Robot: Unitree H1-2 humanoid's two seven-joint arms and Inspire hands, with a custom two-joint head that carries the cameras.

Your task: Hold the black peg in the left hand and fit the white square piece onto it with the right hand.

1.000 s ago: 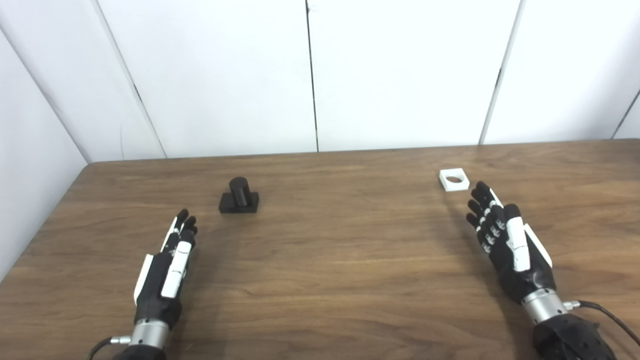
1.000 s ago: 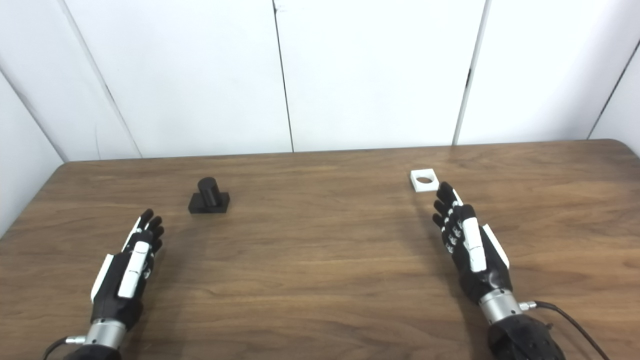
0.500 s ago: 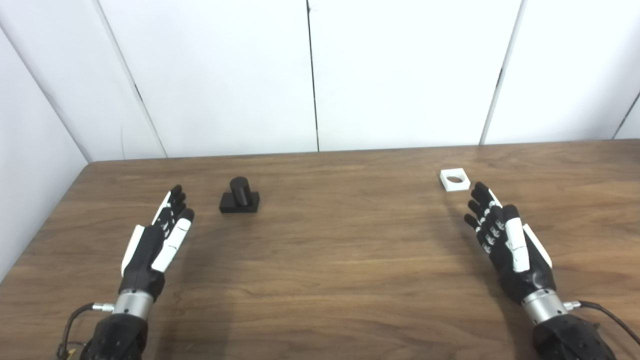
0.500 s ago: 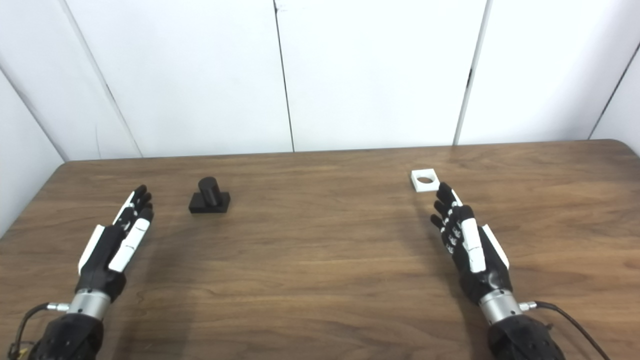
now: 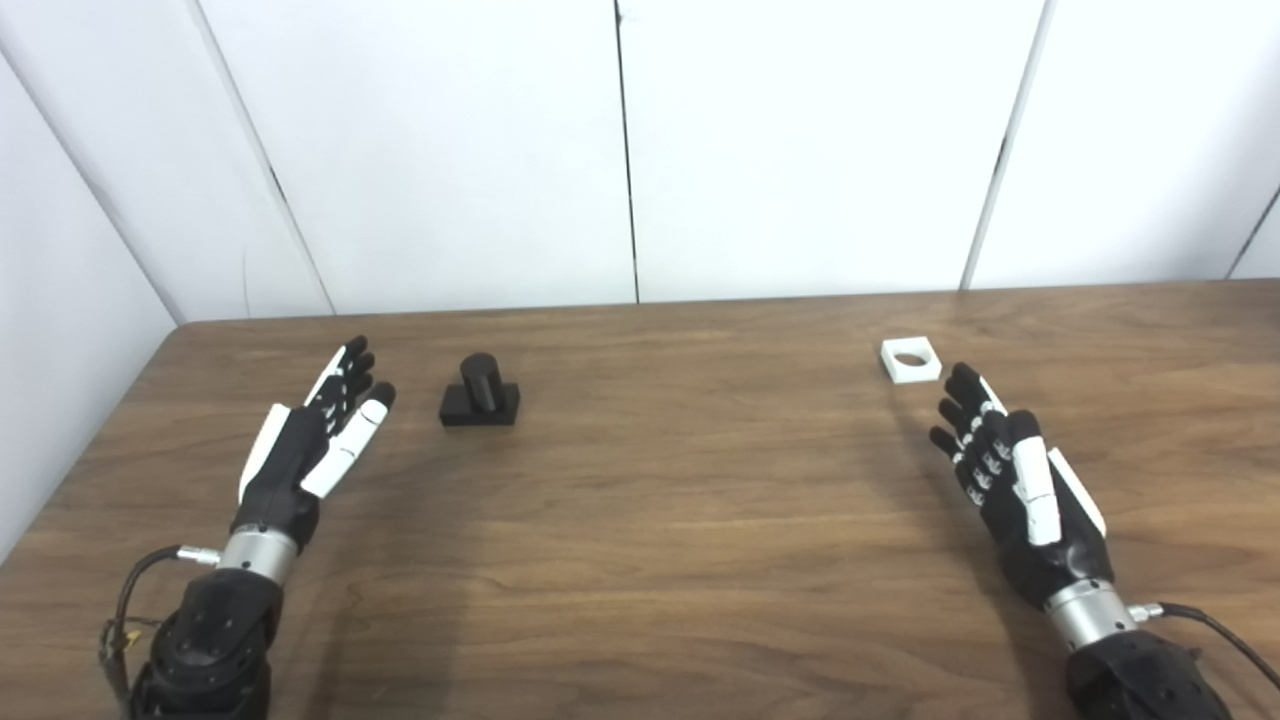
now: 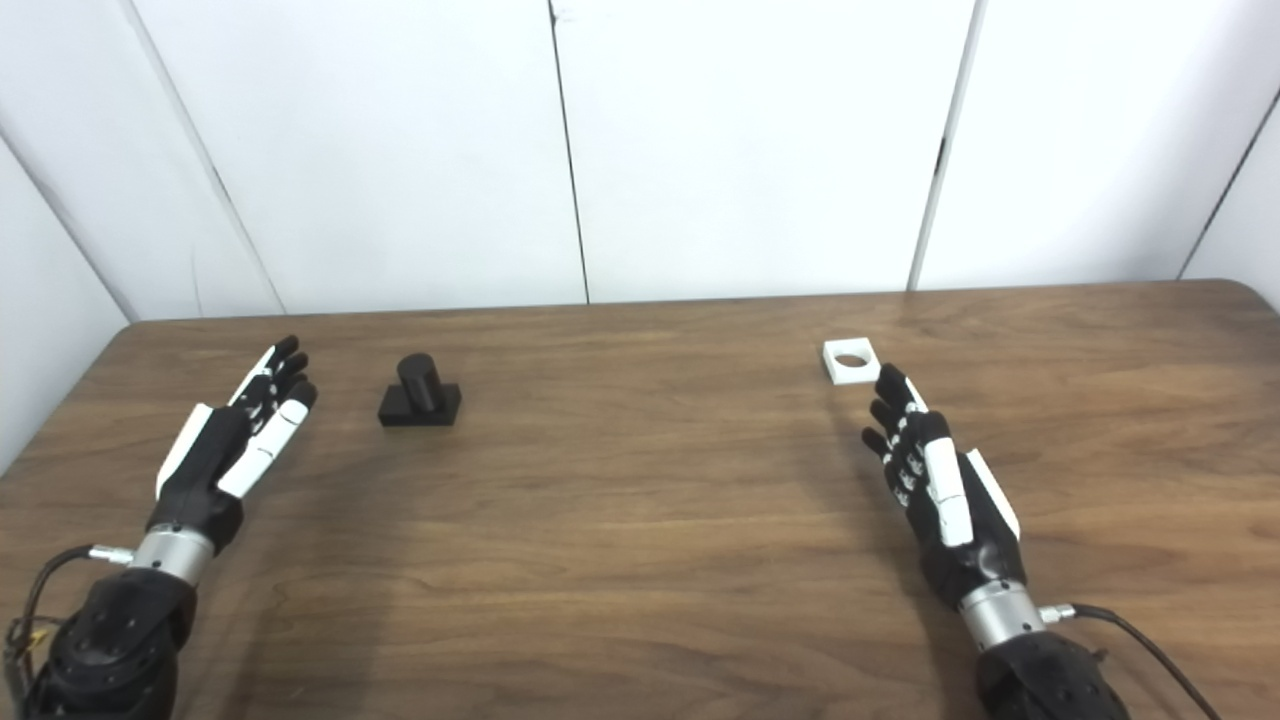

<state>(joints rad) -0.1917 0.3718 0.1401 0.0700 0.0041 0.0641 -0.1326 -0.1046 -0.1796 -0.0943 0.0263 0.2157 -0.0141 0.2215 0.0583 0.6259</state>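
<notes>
- Left hand [image 5: 305,455]: fingers stretched out and apart, holding nothing, just left of the black peg [image 5: 479,391] standing on the table [image 5: 640,520].
- Right hand [image 5: 1010,475]: likewise spread and empty, fingertips just near of the white square piece [image 5: 909,360], far right.

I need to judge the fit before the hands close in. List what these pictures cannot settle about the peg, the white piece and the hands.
- Black peg on its oblong base: far side hidden in both eye views by its own body.
- White square piece with round hole: hole depth and fit on the peg, too small to tell.
- Left hand, right hand: whether they touch the wooden table, hidden beneath them.
</notes>
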